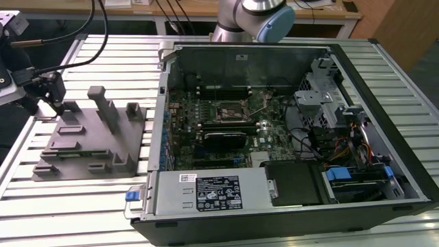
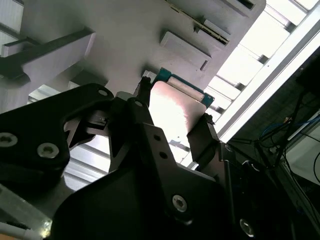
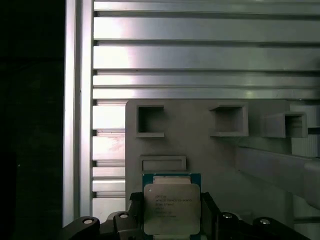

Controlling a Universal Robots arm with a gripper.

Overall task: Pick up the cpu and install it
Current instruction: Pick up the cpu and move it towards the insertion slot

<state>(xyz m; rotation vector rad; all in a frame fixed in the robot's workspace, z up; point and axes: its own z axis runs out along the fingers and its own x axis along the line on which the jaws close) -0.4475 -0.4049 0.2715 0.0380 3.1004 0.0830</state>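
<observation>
- Two fingers [image 2: 201, 142] of the gripper [image 2: 174, 112] pressed on opposite edges of the cpu [image 3: 171, 207], gripping it.
- That cpu was over the fixture [image 3: 200, 150], at the exterior view's left, well apart from the case [image 1: 288, 128]; resting or lifted, couldn't tell.
- Likely light, stiff, slick lid, fragile underside; best held by edges only.

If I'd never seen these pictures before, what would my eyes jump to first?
Probably the big open computer case in the middle of the exterior view, with its circuit board on show. Then the shiny silver cpu in the first wrist view, gripped on two sides by the black end effector, right at the grey fixture on the exterior view's left.
</observation>
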